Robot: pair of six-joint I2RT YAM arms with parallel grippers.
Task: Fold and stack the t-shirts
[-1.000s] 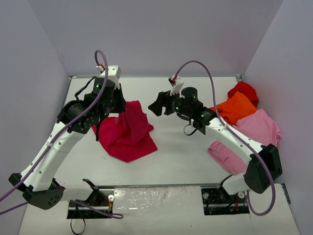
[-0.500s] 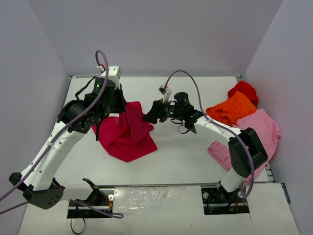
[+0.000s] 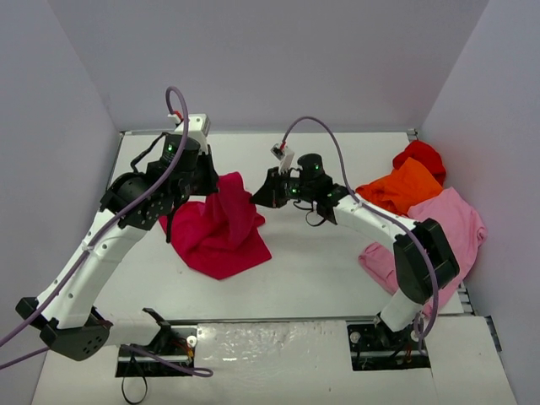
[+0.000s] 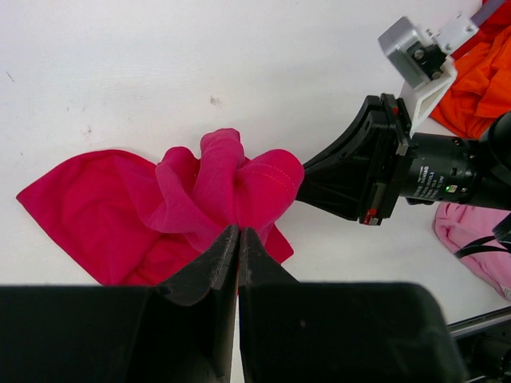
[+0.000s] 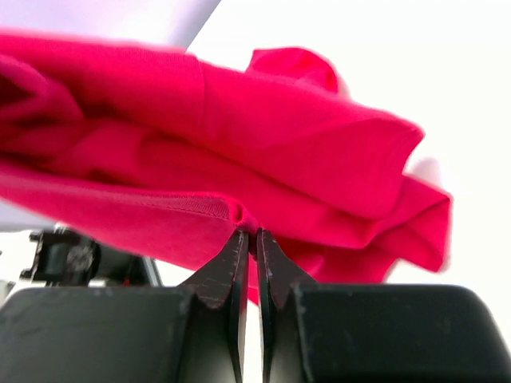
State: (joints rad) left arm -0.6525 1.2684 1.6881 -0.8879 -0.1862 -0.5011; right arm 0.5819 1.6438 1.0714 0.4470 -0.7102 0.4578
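**Right hand closes on the lifted shirt, so both hands now hold it**

A second ago the right hand point(image 3: 260, 197) hung open near the middle of the overhead frame, apart from the cloth. It has since edged slightly left and down to the raised peak of the raspberry-red t-shirt point(image 3: 221, 228) and pinched shut. The right wrist view shows its jaws nearly together, with a thin fold of the shirt's hem caught between the tips.

The left hand point(image 4: 239, 239) has not changed. It stays clamped narrow on a gathered bunch of the same shirt, holding that part up off the tabletop point(image 3: 321, 261). The rest of the garment trails down and lies crumpled at centre left of the overhead frame.

With two grips on one shirt, the pair looks ready to draw it apart and spread it flat. My judgement is that folding proper has not begun. The two grips sit very close together, so whether they are on useful corners cannot be told.

The orange t-shirt point(image 3: 403, 187), bright red t-shirt point(image 3: 419, 156) and pale pink t-shirt point(image 3: 439, 228) lie heaped and unfolded at the right edge of the frame.
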